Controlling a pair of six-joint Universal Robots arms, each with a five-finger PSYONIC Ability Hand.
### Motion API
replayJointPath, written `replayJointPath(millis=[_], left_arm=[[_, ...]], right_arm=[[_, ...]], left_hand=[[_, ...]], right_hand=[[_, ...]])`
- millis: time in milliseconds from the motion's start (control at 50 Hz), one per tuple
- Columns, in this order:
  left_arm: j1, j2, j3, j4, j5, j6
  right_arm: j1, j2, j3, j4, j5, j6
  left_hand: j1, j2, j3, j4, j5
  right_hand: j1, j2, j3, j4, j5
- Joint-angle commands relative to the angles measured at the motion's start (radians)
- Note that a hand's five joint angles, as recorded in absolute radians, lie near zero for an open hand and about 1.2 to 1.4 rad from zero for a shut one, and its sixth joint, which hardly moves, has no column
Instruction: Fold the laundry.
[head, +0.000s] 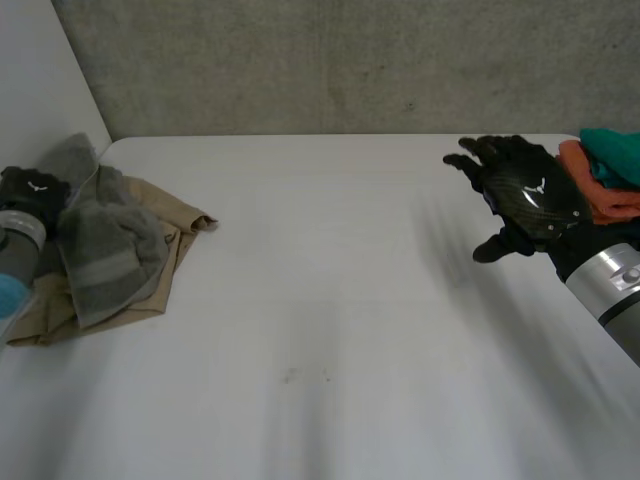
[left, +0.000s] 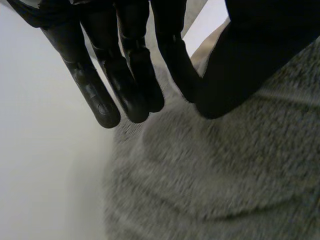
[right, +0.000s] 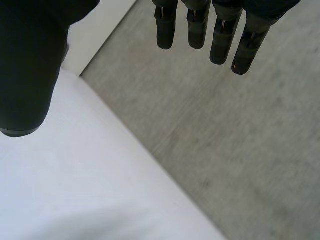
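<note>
A grey towel lies crumpled on top of a tan cloth at the table's left edge. My left hand hovers over the towel's far-left part. In the left wrist view its fingers and thumb are nearly closed just above the towel, with nothing pinched between them. My right hand hovers over the table's far right side, fingers straight and spread, holding nothing. The right wrist view shows its fingers in front of the grey concrete wall.
An orange cloth and a teal cloth are piled at the far right corner, just behind my right hand. The white table spreads wide between the two piles. A concrete wall runs along the back.
</note>
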Motion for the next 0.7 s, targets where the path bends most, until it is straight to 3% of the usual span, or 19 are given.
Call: replayJointPath(millis=[20, 100, 180, 240, 280, 300, 320, 340, 380, 420, 480, 560, 700], left_arm=[[-0.161, 0.184, -0.065, 0.014, 0.027, -0.241], [-0.298, 0.31, -0.125, 0.014, 0.04, -0.446], [-0.489, 0.355, -0.148, 0.01, 0.125, -0.656], [-0.562, 0.335, -0.154, 0.016, 0.144, -0.683], [-0.582, 0.298, -0.148, 0.02, 0.115, -0.639], [-0.579, 0.289, -0.146, 0.022, 0.098, -0.611], [-0.574, 0.277, -0.14, 0.025, 0.055, -0.538], [-0.57, 0.272, -0.137, 0.027, 0.034, -0.496], [-0.544, 0.274, -0.134, 0.025, -0.009, -0.4], [-0.466, 0.27, -0.139, 0.025, -0.055, -0.245], [-0.342, 0.26, -0.145, 0.017, -0.074, -0.075], [-0.222, 0.22, -0.145, 0.011, -0.062, 0.067], [-0.048, 0.096, -0.094, 0.016, -0.01, 0.199]], right_arm=[[-0.019, 0.011, -0.081, 0.178, 0.078, -0.117], [-0.018, 0.011, -0.098, 0.184, 0.163, -0.146], [-0.016, 0.014, -0.101, 0.187, 0.219, -0.145], [-0.01, 0.015, -0.095, 0.192, 0.23, -0.148], [-0.009, 0.015, -0.09, 0.198, 0.23, -0.148], [-0.009, 0.015, -0.09, 0.203, 0.23, -0.148], [-0.007, 0.015, -0.088, 0.21, 0.228, -0.149], [-0.007, 0.017, -0.088, 0.213, 0.227, -0.149], [-0.009, 0.018, -0.088, 0.215, 0.222, -0.149], [-0.009, 0.021, -0.088, 0.213, 0.217, -0.151], [-0.009, 0.047, -0.099, 0.216, 0.217, -0.153], [-0.007, 0.06, -0.099, 0.216, 0.217, -0.154], [-0.007, 0.072, -0.096, 0.218, 0.216, -0.156]], left_hand=[[0.233, 0.25, 0.257, 0.249, 0.262], [0.233, 0.25, 0.257, 0.249, 0.262], [0.233, 0.25, 0.257, 0.249, 0.262], [0.233, 0.25, 0.257, 0.249, 0.262], [0.233, 0.25, 0.257, 0.249, 0.262], [0.041, 0.059, 0.066, 0.057, 0.071], [-0.597, -0.579, -0.573, -0.581, -0.567], [-0.732, -0.714, -0.707, -0.716, -0.702], [-0.783, -0.765, -0.758, -0.767, -0.753], [-0.955, -0.937, -0.931, -0.939, -0.925], [-0.933, -0.915, -0.908, -0.917, -0.903], [-0.921, -0.903, -0.896, -0.905, -0.891], [-0.827, -0.809, -0.802, -0.811, -0.797]], right_hand=[[-0.028, -0.044, -0.036, -0.057, -0.066], [-0.028, -0.044, -0.036, -0.057, -0.066], [-0.028, -0.044, -0.036, -0.057, -0.066], [-0.028, -0.044, -0.036, -0.057, -0.066], [-0.028, -0.044, -0.036, -0.057, -0.066], [-0.028, -0.044, -0.036, -0.057, -0.066], [-0.028, -0.044, -0.036, -0.057, -0.066], [-0.028, -0.044, -0.036, -0.057, -0.066], [-0.028, -0.044, -0.036, -0.057, -0.066], [-0.028, -0.044, -0.036, -0.057, -0.066], [-0.028, -0.044, -0.036, -0.057, -0.066], [-0.028, -0.044, -0.036, -0.057, -0.066], [-0.028, -0.044, -0.036, -0.057, -0.066]])
